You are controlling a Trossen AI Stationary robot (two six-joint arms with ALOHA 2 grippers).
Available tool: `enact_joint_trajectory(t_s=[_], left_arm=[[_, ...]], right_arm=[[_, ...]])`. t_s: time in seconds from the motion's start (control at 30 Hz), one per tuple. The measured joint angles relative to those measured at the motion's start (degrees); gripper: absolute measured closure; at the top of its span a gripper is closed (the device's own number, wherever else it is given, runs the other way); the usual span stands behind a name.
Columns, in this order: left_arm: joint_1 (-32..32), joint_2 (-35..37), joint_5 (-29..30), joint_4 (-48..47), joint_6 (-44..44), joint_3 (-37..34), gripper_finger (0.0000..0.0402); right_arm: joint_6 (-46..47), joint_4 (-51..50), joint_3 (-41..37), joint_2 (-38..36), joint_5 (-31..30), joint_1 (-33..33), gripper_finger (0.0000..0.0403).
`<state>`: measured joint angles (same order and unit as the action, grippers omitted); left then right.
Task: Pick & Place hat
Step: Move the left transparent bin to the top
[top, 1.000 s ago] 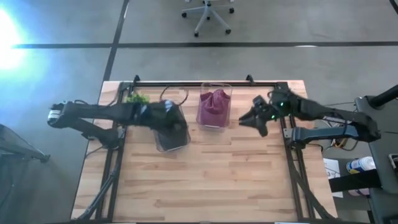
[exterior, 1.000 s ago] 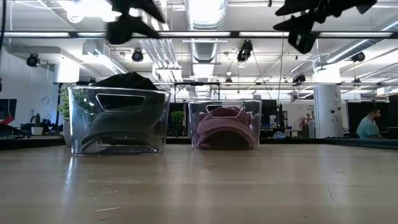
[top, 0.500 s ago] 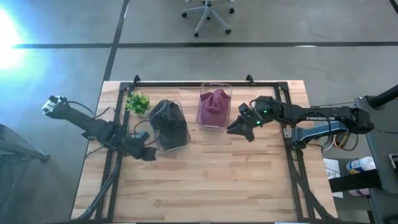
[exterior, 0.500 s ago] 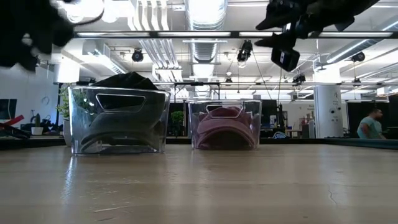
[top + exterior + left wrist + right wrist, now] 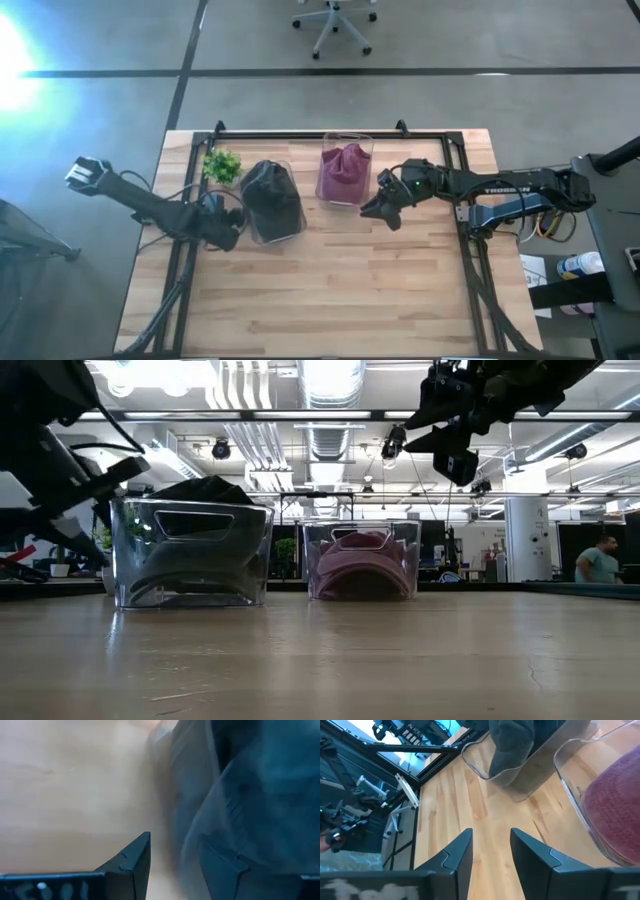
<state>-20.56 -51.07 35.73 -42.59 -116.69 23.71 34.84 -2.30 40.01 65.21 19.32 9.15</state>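
left gripper point(image 5: 222, 232) has dropped away from the bin w/ the dark hat point(image 5: 270, 192), fingers apart & empty, so that hat looks placed, while right gripper point(image 5: 379, 208), fingers apart, has closed in beside the bin w/ the maroon hat point(image 5: 344, 171), prob next pick.

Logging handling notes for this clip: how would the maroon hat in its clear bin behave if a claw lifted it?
The maroon hat looks slumped and creased in its clear bin, so probably soft and floppy. It would likely sag from a pinch. Its knit-like surface in the right wrist view suggests decent grip.
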Motion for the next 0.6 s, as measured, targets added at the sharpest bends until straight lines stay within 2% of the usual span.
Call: enact_joint_trajectory(t_s=[0.07, 0.2, 0.33, 0.47, 0.6], left_arm=[[1.6, 0.0, 2.5, 3.3, 1.1, -0.8, 0.0248], [6.2, -0.5, 5.8, 13.7, 9.0, -1.6, 0.0248], [12.1, -3.2, 6.4, 24.5, 18.0, -2.5, 0.0248], [16.6, -4.6, 5.4, 24.5, 21.7, -1.4, 0.0248], [17.3, -2.7, 6.1, 20.6, 25.6, 1.4, 0.0248]], right_arm=[[0.1, 0.0, 0.0, 0.0, 0.0, 0.0, 0.0272], [0.1, 0.0, 0.0, -0.1, 0.0, 0.0, 0.0271], [-0.2, 0.1, 0.0, -0.1, 0.0, 0.0, 0.0275], [-0.2, 0.1, 0.0, -0.1, 0.0, 0.0, 0.0274], [-0.1, -0.2, 0.1, -0.1, 0.0, 0.0, 0.027]])
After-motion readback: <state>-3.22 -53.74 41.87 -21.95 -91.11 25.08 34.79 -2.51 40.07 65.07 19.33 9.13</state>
